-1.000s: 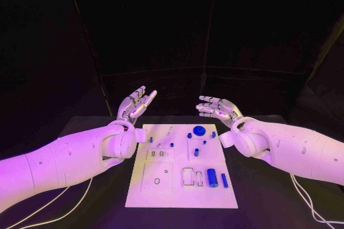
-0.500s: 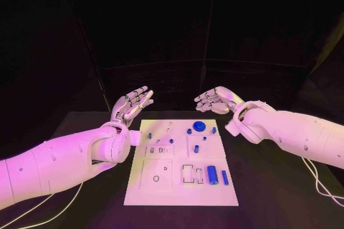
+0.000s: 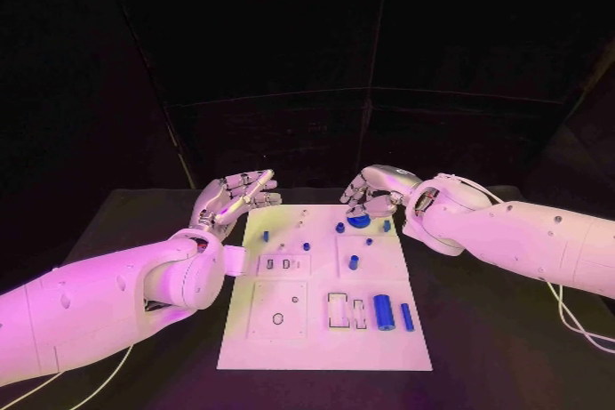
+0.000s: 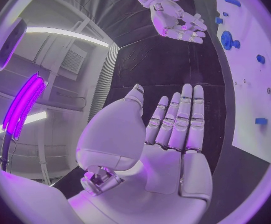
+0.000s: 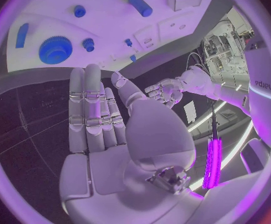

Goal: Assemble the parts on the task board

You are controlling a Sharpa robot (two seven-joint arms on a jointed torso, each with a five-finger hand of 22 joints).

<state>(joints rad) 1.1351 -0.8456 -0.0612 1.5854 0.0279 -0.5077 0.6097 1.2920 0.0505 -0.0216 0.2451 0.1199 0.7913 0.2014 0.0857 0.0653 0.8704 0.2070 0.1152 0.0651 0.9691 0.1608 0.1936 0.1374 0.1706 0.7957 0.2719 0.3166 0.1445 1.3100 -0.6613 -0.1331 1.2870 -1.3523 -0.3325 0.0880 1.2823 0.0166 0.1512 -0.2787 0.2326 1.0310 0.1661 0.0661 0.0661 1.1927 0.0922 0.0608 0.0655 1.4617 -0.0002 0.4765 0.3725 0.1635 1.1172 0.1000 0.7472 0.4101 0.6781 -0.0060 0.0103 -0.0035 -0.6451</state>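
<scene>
The white task board (image 3: 321, 339) is seen lying in the middle of the black table (image 3: 513, 339) in the head view. The left hand (image 3: 234, 199) is held above the board's ten o'clock corner, fingers straight and apart, nothing in it. The right hand (image 3: 376, 193) is held over the board's far edge at about one o'clock, fingers bent downward just above a blue gear (image 3: 360, 221); whether it is touched cannot be told from this view. In the right wrist view the right hand's fingers (image 5: 88, 104) are shown extended and empty, with the gear (image 5: 55, 50) beyond the fingertips and apart from them. In the left wrist view the open palm of the left hand (image 4: 169, 149) is shown. Two blue cylinders are counted at the board's four o'clock: a thick one (image 3: 383, 312) and a thin one (image 3: 406, 316). Several small blue pegs (image 3: 353, 262) stand around the centre; an exact count cannot be given.
</scene>
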